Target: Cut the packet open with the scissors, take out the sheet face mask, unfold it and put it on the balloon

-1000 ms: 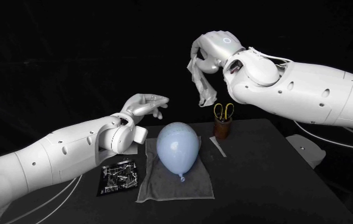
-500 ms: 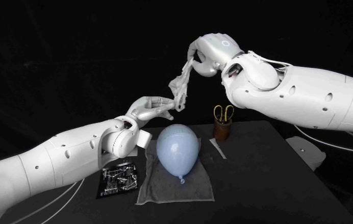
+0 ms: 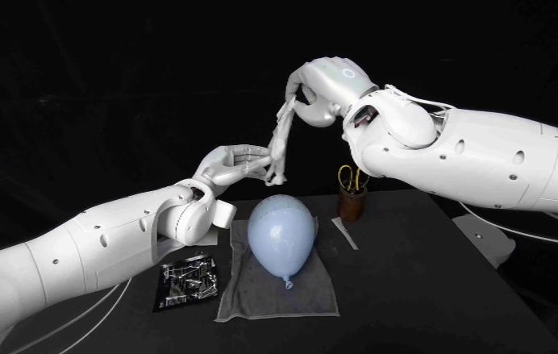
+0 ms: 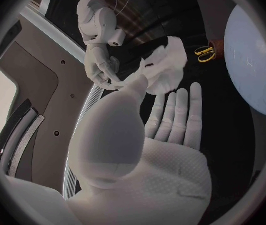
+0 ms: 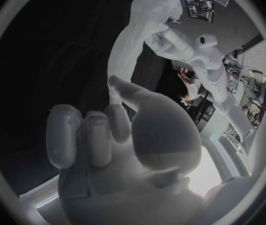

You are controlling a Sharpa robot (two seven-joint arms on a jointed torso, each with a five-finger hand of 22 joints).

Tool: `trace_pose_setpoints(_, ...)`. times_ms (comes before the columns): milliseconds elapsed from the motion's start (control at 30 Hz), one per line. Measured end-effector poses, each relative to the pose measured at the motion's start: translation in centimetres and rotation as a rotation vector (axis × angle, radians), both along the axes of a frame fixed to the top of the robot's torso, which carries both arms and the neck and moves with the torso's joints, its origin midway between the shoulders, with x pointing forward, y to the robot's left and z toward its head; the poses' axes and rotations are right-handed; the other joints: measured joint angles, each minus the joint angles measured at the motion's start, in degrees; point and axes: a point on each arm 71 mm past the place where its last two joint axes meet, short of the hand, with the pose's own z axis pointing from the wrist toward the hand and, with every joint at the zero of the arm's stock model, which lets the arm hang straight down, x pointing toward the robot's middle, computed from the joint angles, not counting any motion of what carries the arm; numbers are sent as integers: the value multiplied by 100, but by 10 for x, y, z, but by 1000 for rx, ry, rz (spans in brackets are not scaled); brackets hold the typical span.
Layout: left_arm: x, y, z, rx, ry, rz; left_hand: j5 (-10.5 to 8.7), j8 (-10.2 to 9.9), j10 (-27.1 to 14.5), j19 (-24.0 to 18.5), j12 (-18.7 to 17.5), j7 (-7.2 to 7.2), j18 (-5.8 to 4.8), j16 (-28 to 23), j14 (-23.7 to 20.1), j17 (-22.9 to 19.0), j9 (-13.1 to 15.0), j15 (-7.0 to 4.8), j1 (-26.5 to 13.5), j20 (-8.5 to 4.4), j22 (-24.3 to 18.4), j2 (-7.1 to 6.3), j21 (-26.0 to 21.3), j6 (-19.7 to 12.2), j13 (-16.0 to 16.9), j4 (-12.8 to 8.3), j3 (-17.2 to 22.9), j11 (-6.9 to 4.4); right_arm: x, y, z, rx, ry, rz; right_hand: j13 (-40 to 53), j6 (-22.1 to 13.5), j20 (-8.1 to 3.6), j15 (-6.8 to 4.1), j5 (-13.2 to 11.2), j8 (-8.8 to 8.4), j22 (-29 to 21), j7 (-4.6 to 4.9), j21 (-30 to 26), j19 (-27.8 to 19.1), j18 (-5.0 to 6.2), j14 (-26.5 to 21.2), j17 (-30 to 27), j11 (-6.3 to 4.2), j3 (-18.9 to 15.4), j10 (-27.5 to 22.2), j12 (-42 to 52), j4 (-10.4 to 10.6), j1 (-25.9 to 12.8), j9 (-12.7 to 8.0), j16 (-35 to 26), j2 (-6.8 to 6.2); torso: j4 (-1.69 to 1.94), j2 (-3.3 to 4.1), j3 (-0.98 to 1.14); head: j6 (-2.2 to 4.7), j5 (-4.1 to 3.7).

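Head view, nearest first: found packet (image 3: 189,280) flat at lower left, and balloon (image 3: 281,237) lying on grey cloth (image 3: 308,293) at lower centre. Above these, noted left hand (image 3: 236,164) touching low end of sheet face mask (image 3: 281,136), fingers spread (pinch cannot be confirmed). Farthest, at upper centre, noted right hand (image 3: 323,88) gripping mask top. Judged as unfolding step. Next: secure low edge, then draw apart.

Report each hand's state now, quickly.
Left hand: at the sheet face mask's lower end; grip cannot be told.
Right hand: holding the mask's top.
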Motion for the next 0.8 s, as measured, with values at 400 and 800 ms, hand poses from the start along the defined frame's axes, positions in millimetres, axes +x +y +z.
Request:
trace_pose_setpoints(400,-6,-12,13,-22,-65,-32,0,68,-23,234,147,-67,-3,392,11,157,-28,-114,140,-103,42,84,73,71,28,9,-150,-89,-9,2,-10,18,40,29,4,-5,-10,2,0,0,2,12,0,9,0,-1,-5,0,33,0,-1,1,0,2,-7,0,-2,2,5,-40,34)
trace_pose_setpoints(800,-1,-24,19,-29,-86,-37,0,-15,98,606,-19,-43,-5,779,513,237,-106,-226,220,-264,255,165,453,32,-67,99,-355,-141,-15,2,-17,30,70,49,4,2,-9,3,-1,-7,-1,20,-27,8,0,-3,-4,0,33,0,-2,1,0,4,2,0,-6,-1,2,-56,52)
